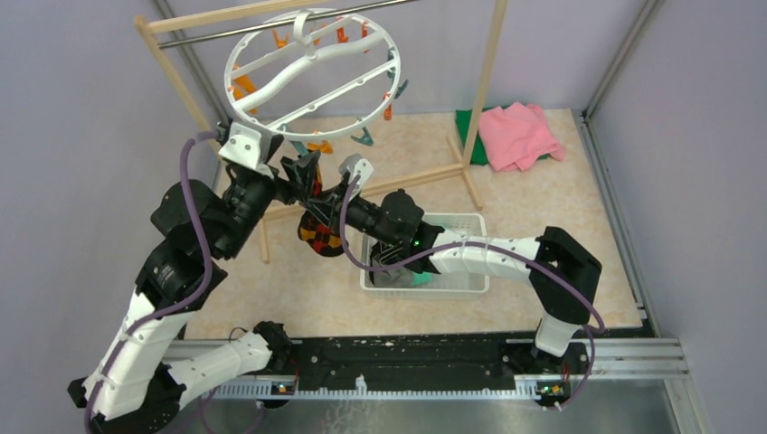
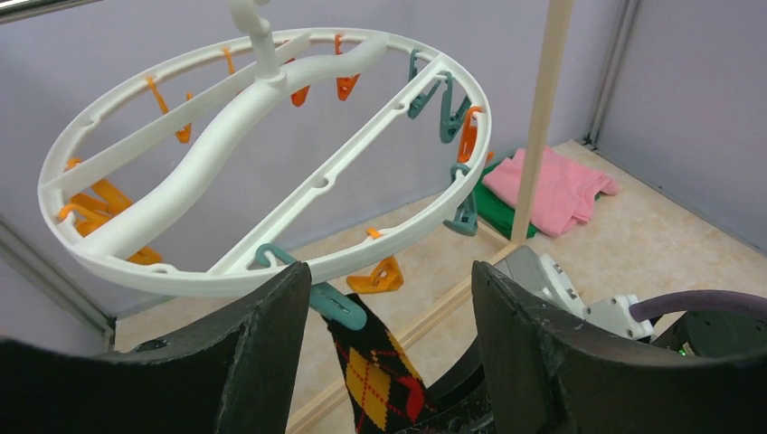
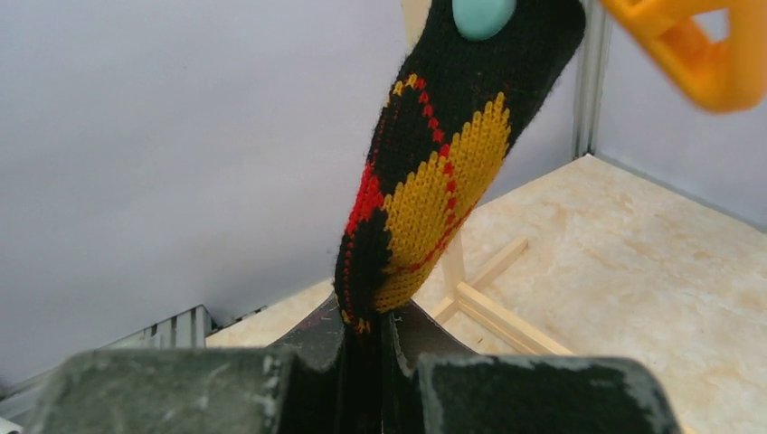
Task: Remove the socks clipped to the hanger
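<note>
The white round hanger (image 1: 312, 68) hangs from the rack rail, with orange and teal clips dangling from its ring; it also shows in the left wrist view (image 2: 226, 136). One red-black-orange argyle sock (image 1: 318, 233) hangs from a teal clip (image 2: 339, 306) at the ring's near edge. My left gripper (image 2: 391, 271) is open, its two fingers either side of that clip and the sock's top (image 2: 384, 380). My right gripper (image 3: 366, 325) is shut on the argyle sock (image 3: 434, 181) a little below the teal clip (image 3: 482, 14). Other socks lie in the basket.
A white slotted basket (image 1: 470, 221) stands on the floor under the right arm, with dark and teal socks (image 1: 393, 271) inside. The wooden rack's post (image 1: 484, 72) and foot stand behind. Pink (image 1: 516, 134) and green (image 1: 470, 136) cloths lie at the back right. An orange clip (image 3: 705, 54) hangs beside the sock.
</note>
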`<state>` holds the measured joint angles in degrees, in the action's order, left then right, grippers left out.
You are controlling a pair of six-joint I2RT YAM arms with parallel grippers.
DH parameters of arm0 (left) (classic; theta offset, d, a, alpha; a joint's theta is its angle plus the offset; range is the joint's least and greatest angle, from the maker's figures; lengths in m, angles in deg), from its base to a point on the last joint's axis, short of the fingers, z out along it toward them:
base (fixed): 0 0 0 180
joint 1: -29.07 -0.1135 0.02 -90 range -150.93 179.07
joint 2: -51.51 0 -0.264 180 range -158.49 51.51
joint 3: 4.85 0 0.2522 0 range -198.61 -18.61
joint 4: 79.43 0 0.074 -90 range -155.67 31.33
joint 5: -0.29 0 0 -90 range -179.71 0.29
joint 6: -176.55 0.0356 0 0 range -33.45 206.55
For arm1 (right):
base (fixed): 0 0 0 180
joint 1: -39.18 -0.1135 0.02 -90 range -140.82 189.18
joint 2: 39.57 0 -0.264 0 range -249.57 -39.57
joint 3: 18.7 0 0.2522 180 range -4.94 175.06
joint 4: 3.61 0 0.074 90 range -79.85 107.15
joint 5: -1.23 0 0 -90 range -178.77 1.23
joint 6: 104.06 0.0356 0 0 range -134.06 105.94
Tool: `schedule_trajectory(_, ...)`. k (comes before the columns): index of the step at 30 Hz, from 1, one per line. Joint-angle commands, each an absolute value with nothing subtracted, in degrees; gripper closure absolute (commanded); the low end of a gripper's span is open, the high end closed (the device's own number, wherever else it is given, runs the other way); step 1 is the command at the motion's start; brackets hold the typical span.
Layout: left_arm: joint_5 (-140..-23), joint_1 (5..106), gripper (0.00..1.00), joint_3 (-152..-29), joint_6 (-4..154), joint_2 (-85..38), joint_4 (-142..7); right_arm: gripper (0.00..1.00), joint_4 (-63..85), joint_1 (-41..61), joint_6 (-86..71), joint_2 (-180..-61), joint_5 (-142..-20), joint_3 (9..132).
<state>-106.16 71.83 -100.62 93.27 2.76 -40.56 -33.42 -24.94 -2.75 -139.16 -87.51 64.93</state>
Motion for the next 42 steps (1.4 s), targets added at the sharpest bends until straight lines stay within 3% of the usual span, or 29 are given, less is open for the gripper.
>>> schedule_trajectory(1, -110.78, 71.52, 0.28, -103.55, 91.47, 3.36, -37.54, 1.0, -35.45, -25.69, -4.04, -139.46, -88.5, 67.84)
schedule_trajectory(6, -106.58, 71.16, 0.17, -102.68, 86.87, 5.49, -34.14, 1.0, -35.79, -25.78, -3.83, -140.01, -88.5, 67.84)
schedule_trajectory(12, -102.94, 70.82, 0.15, -102.65, 81.98, 4.78, -33.19, 1.0, -36.22, -25.78, -3.74, -139.87, -88.5, 67.41)
schedule_trajectory(18, -102.45, 70.32, 0.02, -102.42, 76.54, 3.45, -34.33, 1.0, -37.07, -25.88, -2.89, -139.77, -88.5, 66.44)
schedule_trajectory(23, -103.21, 70.16, 0.01, -97.31, 76.13, 4.73, -36.31, 1.0, -37.72, -26.04, -2.68, -139.77, -88.5, 66.0)
schedule_trajectory(35, -103.54, 70.12, 0.17, -91.22, 80.93, 4.28, -47.33, 1.0, -37.93, -26.13, -2.6, -138.95, -88.29, 65.27)
schedule_trajectory(42, -105.4, 69.42, 0.37, -91.2, 81.09, 2.47, -49.98, 1.0, -38.1, -26.13, -2.34, -138.55, -87.9, 64.83)
